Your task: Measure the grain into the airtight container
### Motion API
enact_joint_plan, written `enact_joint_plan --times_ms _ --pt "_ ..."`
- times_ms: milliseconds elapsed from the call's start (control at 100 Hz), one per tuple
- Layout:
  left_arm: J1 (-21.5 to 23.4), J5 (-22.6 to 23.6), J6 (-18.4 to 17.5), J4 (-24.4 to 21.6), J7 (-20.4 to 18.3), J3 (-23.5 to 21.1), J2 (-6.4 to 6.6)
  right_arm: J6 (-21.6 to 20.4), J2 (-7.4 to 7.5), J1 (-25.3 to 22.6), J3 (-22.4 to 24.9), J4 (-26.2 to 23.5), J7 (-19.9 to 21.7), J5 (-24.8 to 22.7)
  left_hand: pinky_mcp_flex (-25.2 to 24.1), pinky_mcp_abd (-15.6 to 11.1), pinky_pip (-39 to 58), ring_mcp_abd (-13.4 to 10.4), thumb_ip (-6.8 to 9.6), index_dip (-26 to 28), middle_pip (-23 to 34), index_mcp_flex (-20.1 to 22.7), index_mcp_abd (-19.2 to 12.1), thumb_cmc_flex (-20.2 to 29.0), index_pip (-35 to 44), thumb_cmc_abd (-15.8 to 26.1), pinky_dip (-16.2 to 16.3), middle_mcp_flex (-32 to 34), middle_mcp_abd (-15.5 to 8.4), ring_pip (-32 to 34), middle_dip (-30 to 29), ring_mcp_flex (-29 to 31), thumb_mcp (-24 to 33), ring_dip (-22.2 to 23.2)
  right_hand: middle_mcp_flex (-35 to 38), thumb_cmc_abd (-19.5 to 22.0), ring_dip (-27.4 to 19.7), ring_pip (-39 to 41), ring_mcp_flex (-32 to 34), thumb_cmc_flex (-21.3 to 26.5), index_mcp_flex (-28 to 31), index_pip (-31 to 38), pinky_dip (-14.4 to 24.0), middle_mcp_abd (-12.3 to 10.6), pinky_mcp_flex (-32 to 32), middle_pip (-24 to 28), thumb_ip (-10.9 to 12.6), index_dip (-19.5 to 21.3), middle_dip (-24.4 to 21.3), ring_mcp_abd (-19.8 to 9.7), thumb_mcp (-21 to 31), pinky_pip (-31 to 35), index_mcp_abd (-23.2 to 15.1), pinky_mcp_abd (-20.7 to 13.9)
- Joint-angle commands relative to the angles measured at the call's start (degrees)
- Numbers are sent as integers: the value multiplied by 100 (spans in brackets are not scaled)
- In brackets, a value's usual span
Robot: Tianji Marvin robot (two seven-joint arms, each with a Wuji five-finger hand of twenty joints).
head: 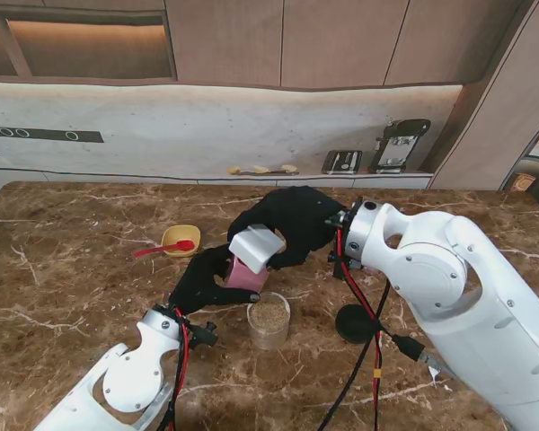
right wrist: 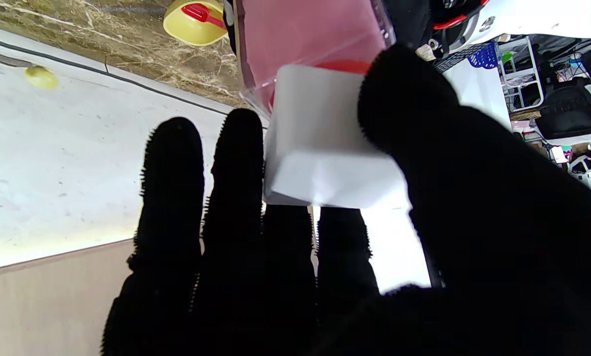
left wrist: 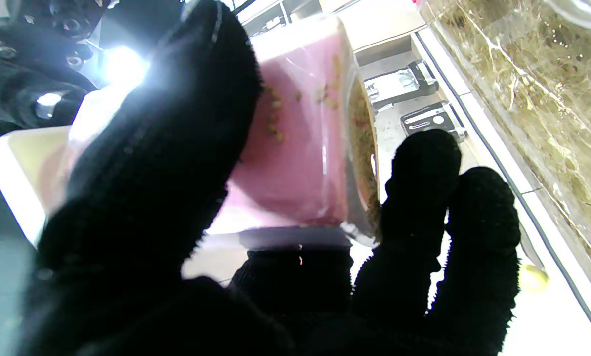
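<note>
While the left hand [head: 205,280] wraps its black-gloved fingers around the pink container [head: 245,275], the right hand [head: 292,224] pinches the white lid [head: 256,246] between thumb and fingers at the container's top. Grains cling to the pink wall in the left wrist view. Just beside the left hand, nearer to me, a clear glass jar [head: 269,321] holding grain stands on the marble surface [head: 63,296]. Just behind the left hand, slightly to its left, sits a yellow bowl [head: 181,239] with a red spoon [head: 164,248]. A black disc [head: 353,322] lies beneath the right forearm.
</note>
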Motion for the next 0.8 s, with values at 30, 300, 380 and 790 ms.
enact_joint_plan --times_ms 30,300,380,790 --pt "-2 3 -24 -26 28 21 -35 59 27 36 -34 -26 118 -19 -86 -71 193 -396 639 479 1578 2209 -1684 983 3541 2787 133 1049 -958 136 342 87 2482 24 782 2332 -69 101 180 59 306 1110 150 -221 -27 593 160 -148 322 -11 362 104 -472 28" --pt "7 -21 4 -20 71 55 -52 -61 -21 -4 -38 -28 -171 -333 -81 -61 193 -391 640 477 1580 2209 -1690 983 3540 2785 135 1058 -956 137 340 93 2485 23 962 2219 4 257 227 -37 365 1289 249 -265 -45 703 107 -259 455 -20 402 230 -524 58" --pt "8 -31 12 -17 78 68 -55 -107 -22 -7 -18 -34 -194 -357 -81 -60 192 -390 641 477 1578 2209 -1690 981 3540 2786 135 1055 -955 138 338 95 2483 23 993 2191 8 261 207 -8 382 1324 256 -268 -62 701 107 -288 481 -34 426 231 -551 73" --pt "-33 -30 -13 12 76 78 -57 2 19 54 -37 -148 69 -429 -73 -74 196 -408 628 473 1577 2186 -1681 983 3527 2780 134 1052 -954 133 348 94 2479 17 1148 2543 122 376 175 -370 284 1615 406 -160 -152 676 10 -672 621 0 166 310 -202 104"
